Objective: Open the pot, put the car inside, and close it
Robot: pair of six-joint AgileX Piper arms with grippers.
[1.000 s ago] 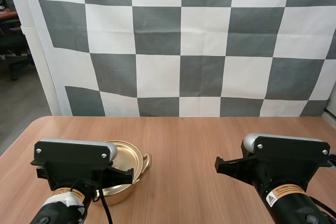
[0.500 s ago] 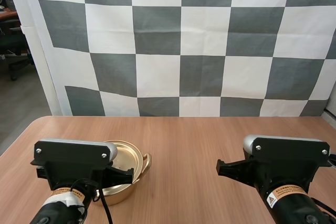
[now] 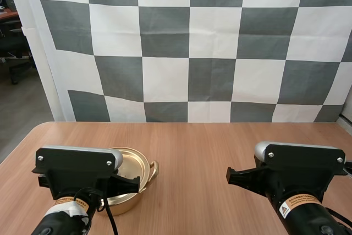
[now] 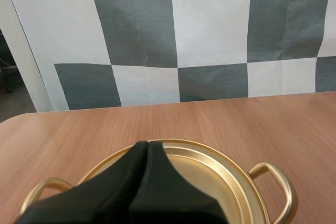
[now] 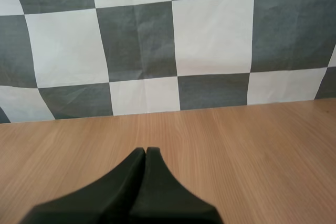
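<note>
Warning triangle [image 3: 284, 209] on right-arm sticker [image 3: 297, 201]; lettering illegible

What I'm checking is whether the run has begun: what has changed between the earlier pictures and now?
Nothing visibly changed, apart from at most a hair's sideways wobble of the right arm in the high view. Nothing was taken hold of or let go. The left gripper stays shut at the pot. The right gripper stays shut over the table.

pot [image 3: 133, 170] on table [image 3: 214, 149], left side | left pincer [image 4: 147, 145] above pot
</note>
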